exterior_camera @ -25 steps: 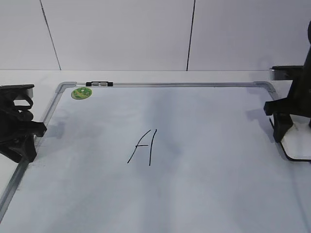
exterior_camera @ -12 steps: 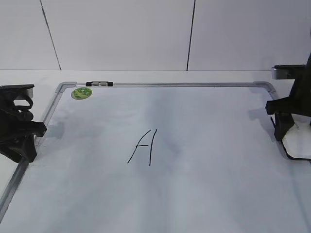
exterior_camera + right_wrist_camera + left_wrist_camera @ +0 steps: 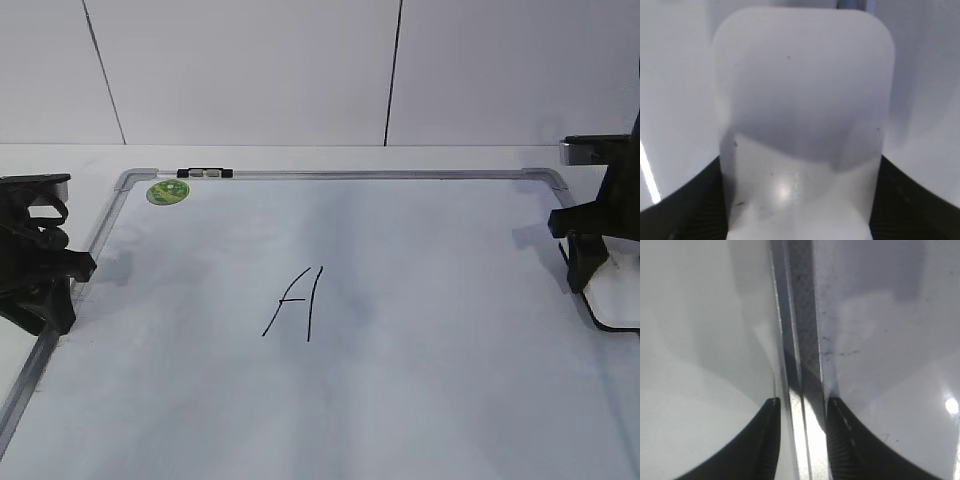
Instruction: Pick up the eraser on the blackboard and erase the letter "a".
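While gripped, eraser (image 3: 802, 125) lengthwise along right hand (image 3: 800, 210)

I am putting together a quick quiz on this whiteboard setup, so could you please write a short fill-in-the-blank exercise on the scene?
1. The right gripper has its jaws on either side of the ____.
2. The left gripper straddles the board's metal ____.
3. The round sticker near the blackboard's far left corner is ____.
4. The marker stroke in the board's middle is ____ in colour.

Missing words: eraser; frame; green; black
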You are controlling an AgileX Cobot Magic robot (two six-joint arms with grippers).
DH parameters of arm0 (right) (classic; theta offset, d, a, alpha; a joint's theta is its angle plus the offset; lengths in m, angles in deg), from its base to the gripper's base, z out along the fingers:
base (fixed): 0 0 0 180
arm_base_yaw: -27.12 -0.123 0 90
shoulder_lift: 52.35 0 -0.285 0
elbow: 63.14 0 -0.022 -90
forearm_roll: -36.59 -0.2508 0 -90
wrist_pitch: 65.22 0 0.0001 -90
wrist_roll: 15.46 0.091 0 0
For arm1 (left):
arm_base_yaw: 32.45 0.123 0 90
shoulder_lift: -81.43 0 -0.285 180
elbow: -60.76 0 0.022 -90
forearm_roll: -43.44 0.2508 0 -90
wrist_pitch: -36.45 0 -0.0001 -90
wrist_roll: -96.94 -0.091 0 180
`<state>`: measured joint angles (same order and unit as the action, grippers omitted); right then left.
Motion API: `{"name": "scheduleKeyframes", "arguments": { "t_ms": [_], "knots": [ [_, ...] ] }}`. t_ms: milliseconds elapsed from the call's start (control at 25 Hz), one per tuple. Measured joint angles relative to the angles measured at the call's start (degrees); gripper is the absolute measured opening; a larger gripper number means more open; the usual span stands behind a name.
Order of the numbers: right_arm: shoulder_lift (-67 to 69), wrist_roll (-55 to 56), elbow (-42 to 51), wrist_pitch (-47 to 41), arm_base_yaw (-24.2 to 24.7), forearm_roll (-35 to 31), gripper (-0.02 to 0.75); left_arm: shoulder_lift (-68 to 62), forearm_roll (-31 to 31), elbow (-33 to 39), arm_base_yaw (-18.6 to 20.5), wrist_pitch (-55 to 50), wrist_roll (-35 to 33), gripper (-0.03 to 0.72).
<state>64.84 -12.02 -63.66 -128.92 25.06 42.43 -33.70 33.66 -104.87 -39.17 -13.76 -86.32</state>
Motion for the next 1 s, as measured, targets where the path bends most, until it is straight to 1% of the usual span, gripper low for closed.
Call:
{"name": "scheduleKeyframes", "arguments": {
  "t_ms": [680, 1000],
  "knots": [
    [0.0, -0.36, 0.0, 0.2, 0.0, 0.25, 0.523, 0.0, 0.0, 0.0, 0.0, 0.0, 0.0, 0.239],
    [2.89, -0.36, 0.0, 0.39, 0.0, 0.25, 0.523, 0.0, 0.0, 0.0, 0.0, 0.0, 0.0, 0.239]
  ]
}}
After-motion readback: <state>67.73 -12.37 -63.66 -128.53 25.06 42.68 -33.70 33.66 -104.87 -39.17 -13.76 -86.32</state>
